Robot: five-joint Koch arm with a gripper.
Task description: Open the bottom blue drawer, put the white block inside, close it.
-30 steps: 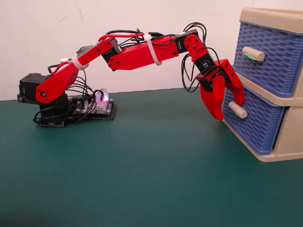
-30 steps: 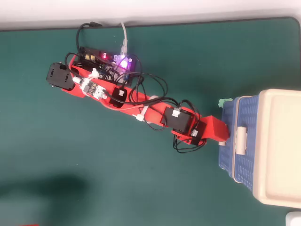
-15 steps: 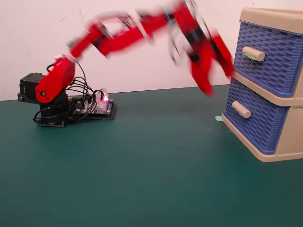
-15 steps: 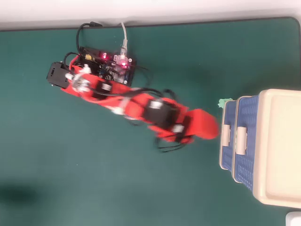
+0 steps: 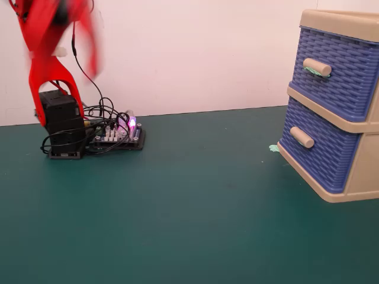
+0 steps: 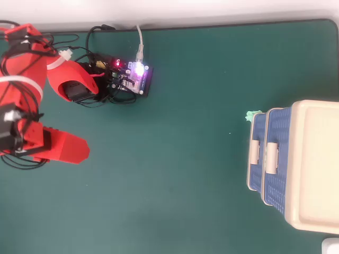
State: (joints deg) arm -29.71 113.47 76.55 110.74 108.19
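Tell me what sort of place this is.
Probably a hobby or lab bench for robot trials: a green mat against a bare white wall, an exposed lit circuit board with loose wires beside the red arm, and a small drawer unit as a prop.

Overhead view: red arm folded at left, gripper well apart from drawer unit. Bottom blue drawer front protrudes slightly. Controller board far left of unit.

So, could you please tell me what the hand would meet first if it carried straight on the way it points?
Probably only the green mat: the hand points right, well short of the drawers.
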